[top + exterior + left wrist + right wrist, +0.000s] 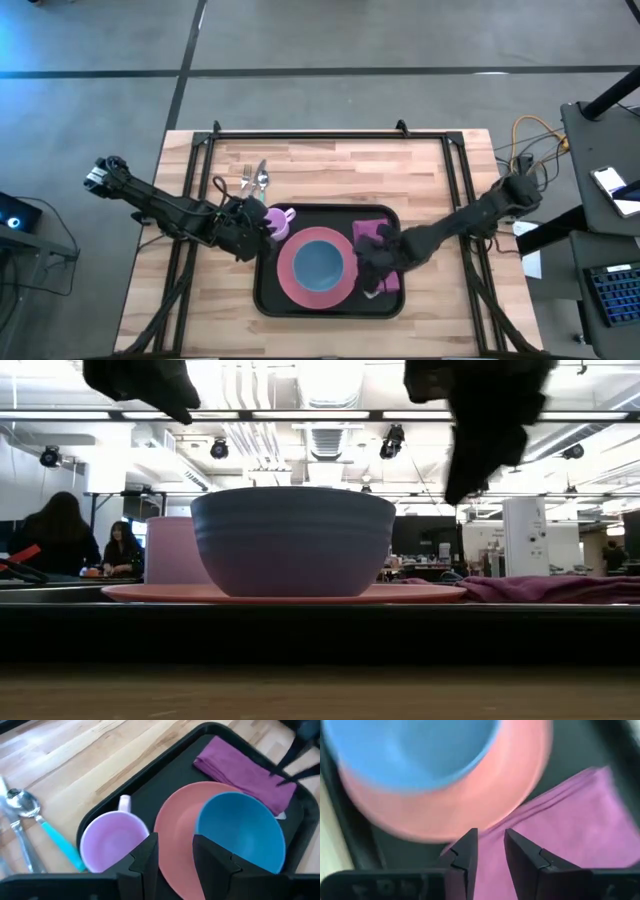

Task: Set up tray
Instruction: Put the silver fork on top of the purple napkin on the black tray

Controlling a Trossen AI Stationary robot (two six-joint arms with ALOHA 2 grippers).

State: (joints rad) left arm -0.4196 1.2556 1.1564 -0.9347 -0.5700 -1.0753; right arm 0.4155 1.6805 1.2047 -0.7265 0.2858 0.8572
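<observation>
Right gripper (488, 851) hangs over the folded purple napkin (560, 835), near the plate's edge; its dark wedge-shaped fingers (465, 855) stand slightly apart with only cloth showing in the gap, nothing clamped. Left gripper (172, 857) sits at the tray's left end beside the mug (111, 837), fingers likewise a little apart and empty.

Tray (270, 295): black, rectangular, rounded corners, raised rim, lying on the front middle of the desk (420, 170), a pale butcher-block wood top with visible strips and grain. On it, left to right: lilac mug with a stub handle; round flat salmon-pink plate (292, 285) carrying a smooth blue bowl (320, 262), faintly ribbed on its outer wall in the low view; soft, creased napkin at the right end.

Off the tray, on the wood behind its left corner: shiny metal spoon (20, 802), other cutlery, and a teal-handled utensil (60, 842).
</observation>
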